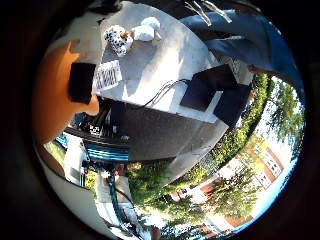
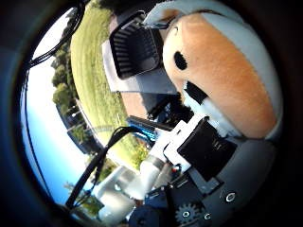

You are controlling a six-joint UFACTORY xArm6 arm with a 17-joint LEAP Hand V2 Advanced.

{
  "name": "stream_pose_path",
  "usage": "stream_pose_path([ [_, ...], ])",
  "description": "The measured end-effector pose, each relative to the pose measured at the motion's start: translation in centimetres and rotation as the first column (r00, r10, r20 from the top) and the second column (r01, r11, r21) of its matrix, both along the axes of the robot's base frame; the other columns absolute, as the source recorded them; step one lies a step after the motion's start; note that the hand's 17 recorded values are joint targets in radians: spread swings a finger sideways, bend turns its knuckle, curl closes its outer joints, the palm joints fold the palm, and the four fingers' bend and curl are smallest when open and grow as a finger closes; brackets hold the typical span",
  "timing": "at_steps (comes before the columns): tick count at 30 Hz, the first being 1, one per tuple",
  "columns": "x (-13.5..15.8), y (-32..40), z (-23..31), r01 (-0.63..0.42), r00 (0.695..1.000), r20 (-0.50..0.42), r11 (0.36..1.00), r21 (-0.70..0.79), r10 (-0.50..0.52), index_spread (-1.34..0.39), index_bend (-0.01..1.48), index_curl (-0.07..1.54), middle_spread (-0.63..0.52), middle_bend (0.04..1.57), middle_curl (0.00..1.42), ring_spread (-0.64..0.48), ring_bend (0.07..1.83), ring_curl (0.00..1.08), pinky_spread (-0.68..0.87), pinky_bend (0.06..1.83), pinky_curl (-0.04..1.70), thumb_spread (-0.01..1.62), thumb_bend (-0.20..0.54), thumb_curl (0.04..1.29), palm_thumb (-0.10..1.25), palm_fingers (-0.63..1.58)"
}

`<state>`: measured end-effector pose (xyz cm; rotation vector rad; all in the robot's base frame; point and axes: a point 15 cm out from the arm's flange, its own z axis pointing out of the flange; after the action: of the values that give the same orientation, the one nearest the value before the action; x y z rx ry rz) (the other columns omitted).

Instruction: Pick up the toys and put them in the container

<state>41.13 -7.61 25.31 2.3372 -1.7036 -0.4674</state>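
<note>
Orange plush toy (image 2: 222, 75) against fingers (image 2: 203, 146)

Bright sun is glaring off the tabletop (image 1: 165, 55), casting hard shadows; the edges are bending into darkness.

No legible text, number, brand or sign appears in either palm view.

The only printed item is a white tag hanging from the orange and white plush toy, beside a black block. It carries a dense black-and-white pattern of bars or lines, which cannot be resolved into characters.

A small black-and-white patterned patch (image 1: 94, 130) sits on the dark equipment below the surface edge. Its content cannot be read.

Apart from the tag, the orange and white plush toy (image 2: 222, 71) close to the palm bears only dark face markings, with no lettering. The dark slatted container (image 2: 135, 47) shows no label.
</note>
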Motion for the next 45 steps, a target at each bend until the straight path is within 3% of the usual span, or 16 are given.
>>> stream_pose_path([
  [4,1.1,8.3,0.3,-0.027,0.999,0.024,0.992,0.12,0.024,-1.05,0.85,-0.02,-0.29,1.09,1.19,-0.1,1.45,0.83,0.2,1.33,1.0,1.18,-0.009,0.72,0.96,0.83],
  [9,3.2,14.4,-0.1,-0.066,0.994,0.099,0.991,0.114,0.055,-1.09,0.89,-0.02,-0.29,1.1,1.21,-0.1,1.47,0.83,0.19,1.33,1.03,1.17,-0.01,0.74,0.97,0.81],
  [12,6.1,17.1,-1.1,-0.067,0.985,0.165,0.992,0.107,0.049,-1.1,0.91,-0.02,-0.29,1.11,1.21,-0.1,1.49,0.83,0.19,1.33,1.05,1.16,-0.012,0.76,0.97,0.8],
  [20,11.9,22.9,-8.3,-0.072,0.976,0.211,0.993,0.096,0.051,-1.13,0.91,-0.03,-0.29,1.1,1.22,-0.09,1.52,0.82,0.18,1.33,1.09,1.2,-0.023,0.73,0.88,0.71],
  [24,13.5,24.0,-11.8,-0.073,0.979,0.195,0.993,0.092,0.054,-0.97,0.95,0.0,-0.26,1.0,1.14,-0.01,1.37,0.74,0.22,1.26,1.04,1.24,-0.022,0.67,0.86,0.71],
  [25,13.4,24.0,-12.7,-0.072,0.982,0.179,0.993,0.089,0.055,-0.83,1.01,0.04,-0.24,0.86,1.08,0.02,1.25,0.71,0.24,1.2,1.02,1.24,-0.028,0.65,0.84,0.55],
  [27,12.7,24.0,-14.0,-0.072,0.989,0.132,0.994,0.084,0.061,-0.62,0.95,0.07,-0.17,0.56,0.95,0.09,1.11,0.68,0.29,1.12,1.0,1.24,-0.028,0.62,0.83,0.03],
  [30,10.4,23.8,-15.5,-0.088,0.996,0.009,0.993,0.074,0.087,-0.5,0.85,0.08,-0.08,0.35,0.78,0.15,0.83,0.53,0.34,0.95,0.88,1.23,-0.035,0.57,0.79,-0.19],
  [32,9.5,23.6,-16.6,-0.107,0.993,-0.041,0.991,0.078,0.11,-0.47,0.76,0.08,-0.04,0.25,0.69,0.19,0.7,0.44,0.38,0.85,0.8,1.23,-0.028,0.55,0.79,-0.16],
  [35,9.5,23.5,-16.7,-0.12,0.991,-0.042,0.989,0.085,0.124,-0.45,0.63,0.09,-0.01,0.16,0.59,0.22,0.57,0.38,0.43,0.77,0.73,1.21,-0.019,0.52,0.81,-0.11],
  [45,10.3,16.7,-12.8,-0.111,0.993,-0.033,0.984,0.14,0.116,-0.46,0.32,0.13,0.05,0.13,0.4,0.27,0.45,0.32,0.49,0.68,0.6,1.13,-0.025,0.5,0.84,-0.07],
])
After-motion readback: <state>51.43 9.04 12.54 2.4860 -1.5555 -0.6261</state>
